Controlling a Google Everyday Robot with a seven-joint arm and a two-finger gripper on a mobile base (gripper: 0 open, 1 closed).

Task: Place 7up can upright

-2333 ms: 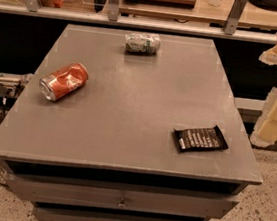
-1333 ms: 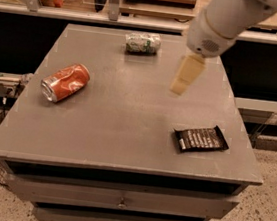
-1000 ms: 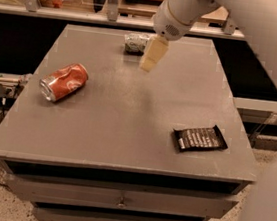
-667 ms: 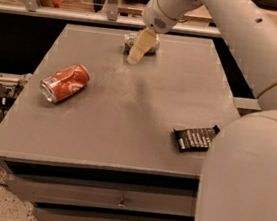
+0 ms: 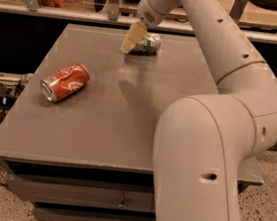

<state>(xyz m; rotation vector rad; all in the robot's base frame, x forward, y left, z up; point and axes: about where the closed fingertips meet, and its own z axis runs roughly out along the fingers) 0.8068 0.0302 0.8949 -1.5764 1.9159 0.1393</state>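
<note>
The 7up can [image 5: 148, 43], silvery-white and green, lies on its side near the far edge of the grey table [image 5: 101, 128]. My gripper [image 5: 131, 37] hangs just in front of and to the left of the can, at its left end, low over the table. It overlaps the can's left end in the view, and I cannot tell whether it touches. My large white arm reaches in from the lower right and fills the right side of the view.
A crushed red-orange can [image 5: 65, 82] lies on its side at the table's left. The black wrapper is hidden behind my arm. A metal rail and glass partition [image 5: 65, 13] run behind the far edge. Drawers [image 5: 77, 195] sit under the tabletop.
My arm has swung in from the right and across the table toward the far edge. The gripper has moved left to the 7up can's left end. The cans have not moved.
</note>
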